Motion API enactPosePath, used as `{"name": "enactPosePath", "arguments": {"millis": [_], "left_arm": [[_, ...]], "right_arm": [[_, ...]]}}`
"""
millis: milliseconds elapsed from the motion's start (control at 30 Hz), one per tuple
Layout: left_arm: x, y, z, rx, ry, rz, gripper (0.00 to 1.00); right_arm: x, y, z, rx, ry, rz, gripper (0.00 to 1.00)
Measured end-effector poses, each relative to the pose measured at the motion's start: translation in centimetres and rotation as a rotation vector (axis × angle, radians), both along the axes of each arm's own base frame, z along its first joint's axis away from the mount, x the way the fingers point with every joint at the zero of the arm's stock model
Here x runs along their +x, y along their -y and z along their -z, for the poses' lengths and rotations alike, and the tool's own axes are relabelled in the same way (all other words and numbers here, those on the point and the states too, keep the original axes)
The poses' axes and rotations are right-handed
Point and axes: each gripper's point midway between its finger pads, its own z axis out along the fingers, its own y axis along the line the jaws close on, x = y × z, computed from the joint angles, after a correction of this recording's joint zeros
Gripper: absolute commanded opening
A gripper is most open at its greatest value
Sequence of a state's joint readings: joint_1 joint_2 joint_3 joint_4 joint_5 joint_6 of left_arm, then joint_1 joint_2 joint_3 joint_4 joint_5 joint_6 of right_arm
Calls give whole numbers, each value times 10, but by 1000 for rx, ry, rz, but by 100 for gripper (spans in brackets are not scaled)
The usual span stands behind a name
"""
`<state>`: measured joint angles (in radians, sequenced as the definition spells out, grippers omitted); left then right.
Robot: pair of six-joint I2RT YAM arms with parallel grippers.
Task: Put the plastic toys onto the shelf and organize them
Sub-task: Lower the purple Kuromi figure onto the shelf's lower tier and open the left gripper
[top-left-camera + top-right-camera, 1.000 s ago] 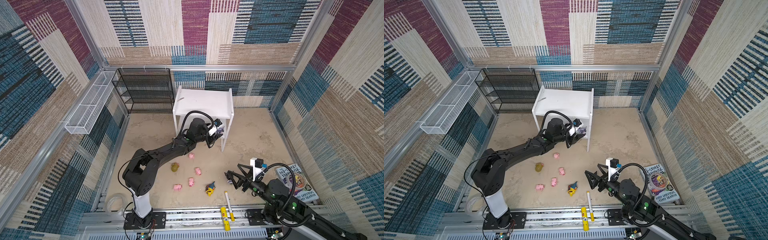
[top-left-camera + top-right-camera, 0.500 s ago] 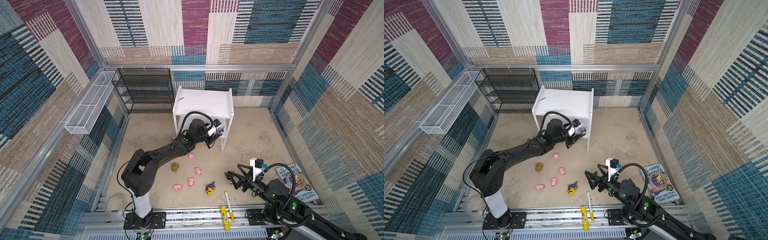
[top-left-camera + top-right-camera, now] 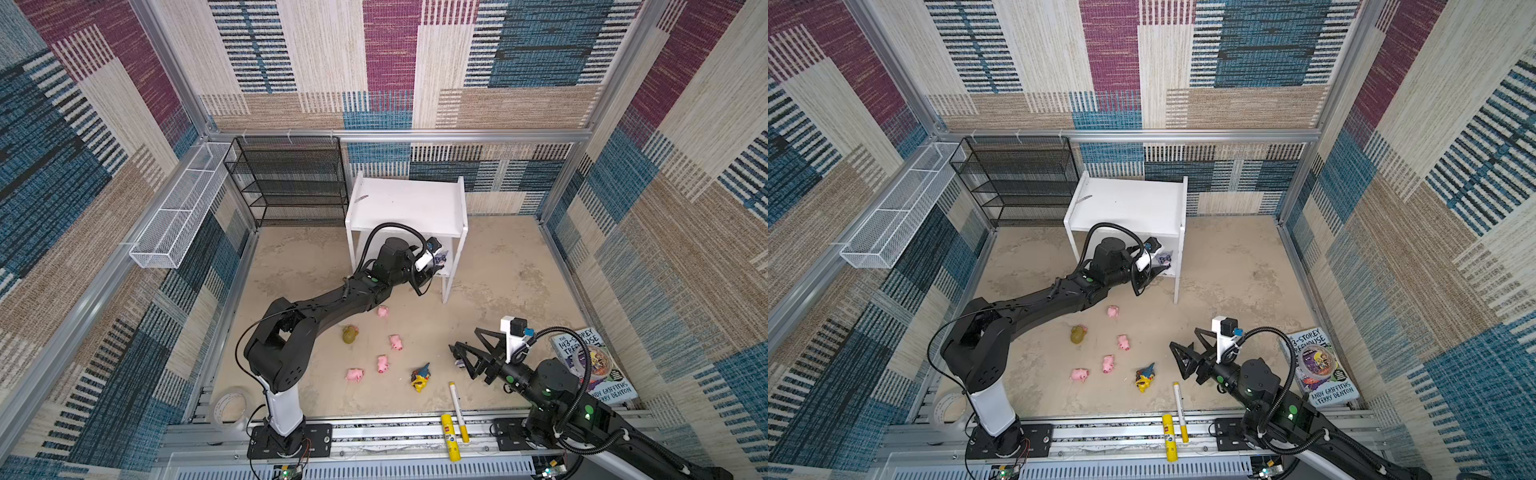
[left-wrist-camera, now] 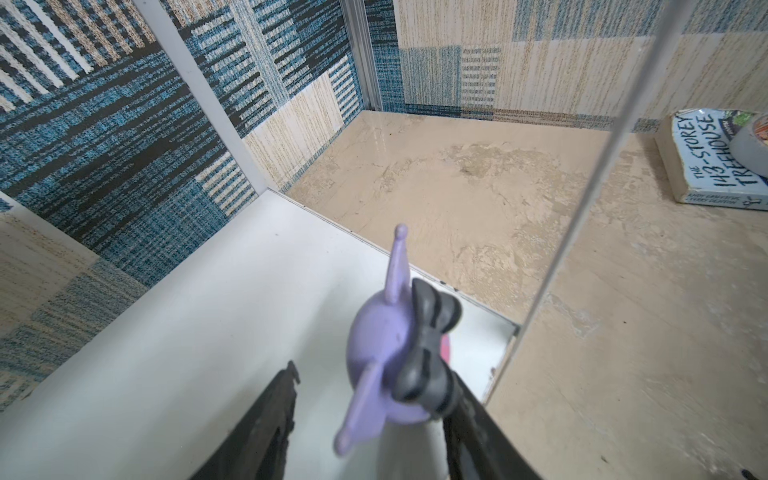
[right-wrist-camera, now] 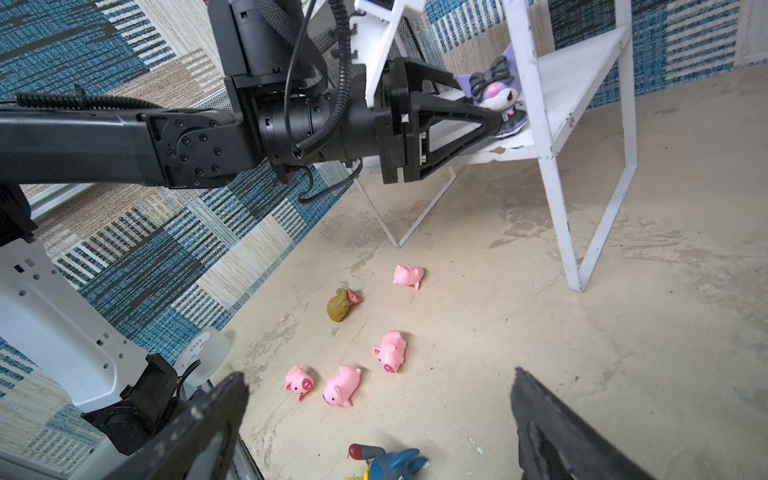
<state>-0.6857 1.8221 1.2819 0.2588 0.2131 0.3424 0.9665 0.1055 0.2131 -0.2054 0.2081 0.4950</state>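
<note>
The white shelf stands at the back. A purple-and-black big-eared figure stands at the front corner of its lower board. My left gripper is open around it: one finger touches it, the other stands apart. Several pink pigs lie on the floor with a small olive-green toy and the yellow figure with blue hood. My right gripper hovers wide open and empty above the floor, right of these toys.
A black mesh rack and a white wire basket stand at the back left. A marker and a yellow tube lie by the front rail. A book lies at the right, a tape roll at the front left.
</note>
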Motion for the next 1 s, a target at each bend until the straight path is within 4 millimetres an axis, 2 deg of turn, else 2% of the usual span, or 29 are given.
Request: {"name": "enactPosePath", "arguments": {"millis": [833, 1000], "left_arm": [[6, -2, 0, 12, 17, -26, 58], [3, -4, -5, 12, 29, -23, 60]], "right_arm": [[-2, -2, 1, 5, 1, -17, 100], [-2, -2, 0, 6, 2, -18, 100]]}}
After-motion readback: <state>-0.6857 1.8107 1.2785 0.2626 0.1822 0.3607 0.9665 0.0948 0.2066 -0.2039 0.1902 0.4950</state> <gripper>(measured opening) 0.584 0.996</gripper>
